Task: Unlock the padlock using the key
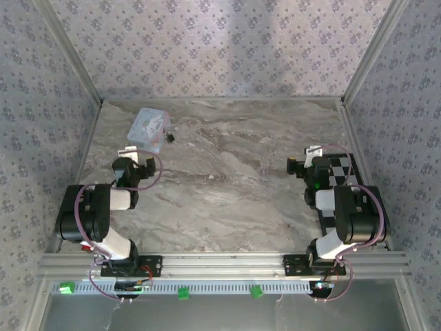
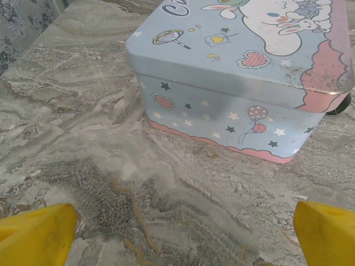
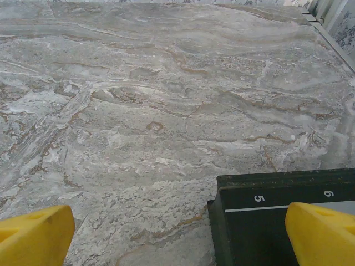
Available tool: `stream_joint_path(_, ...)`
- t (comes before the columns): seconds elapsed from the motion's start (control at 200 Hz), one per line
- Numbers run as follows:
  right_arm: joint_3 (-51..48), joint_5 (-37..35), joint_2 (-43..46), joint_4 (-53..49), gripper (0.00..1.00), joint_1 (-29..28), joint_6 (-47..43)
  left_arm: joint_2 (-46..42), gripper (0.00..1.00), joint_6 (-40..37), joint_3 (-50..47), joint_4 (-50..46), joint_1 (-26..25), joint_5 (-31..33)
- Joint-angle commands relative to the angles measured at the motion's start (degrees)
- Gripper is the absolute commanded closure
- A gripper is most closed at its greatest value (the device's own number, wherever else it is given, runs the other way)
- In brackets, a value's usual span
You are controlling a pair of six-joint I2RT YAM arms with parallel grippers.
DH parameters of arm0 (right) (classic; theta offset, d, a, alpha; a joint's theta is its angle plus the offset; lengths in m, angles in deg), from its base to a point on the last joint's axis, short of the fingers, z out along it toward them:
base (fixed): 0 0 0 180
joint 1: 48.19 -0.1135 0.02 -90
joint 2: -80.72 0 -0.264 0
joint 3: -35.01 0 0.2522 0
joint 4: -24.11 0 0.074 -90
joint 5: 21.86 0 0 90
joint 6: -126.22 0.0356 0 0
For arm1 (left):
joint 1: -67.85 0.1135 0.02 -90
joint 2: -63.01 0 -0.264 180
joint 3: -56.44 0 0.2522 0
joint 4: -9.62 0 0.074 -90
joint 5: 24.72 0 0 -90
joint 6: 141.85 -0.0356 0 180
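Your L jaws, R jaws gape empty; L faces tin point(image 2: 238, 83) upper left, prob. as padlock point(image 1: 169, 136) sits beside it.

Marble table point(image 1: 234, 179) carries a pale-blue tin point(image 1: 148, 129), padlock point(image 1: 169, 137) beside it, and checkered board point(image 1: 342, 167).

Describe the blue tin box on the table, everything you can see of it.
The tin box is pale blue with rounded corners and pink scalloped trim, seemingly painted metal, printed with a white cartoon bunny, stars and balloons. Lid shut. It lies flat on the marble table, far left, turned askew. A small dark object sits at its right side.
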Motion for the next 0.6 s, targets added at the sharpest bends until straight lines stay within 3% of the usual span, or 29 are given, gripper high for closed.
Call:
stream_joint_path(0.0, 1.1, -0.5, -0.2, 0.5, 0.01, -0.1, 0.1, -0.7, 0.00, -0.7, 1.4, 0.4, 0.5, -1.1)
stream_joint_path(0.595, 1.2, 0.3, -0.2, 0.3, 0.01, 0.3, 0.3, -0.8, 0.00, -0.6, 1.4, 0.4, 0.5, -1.1)
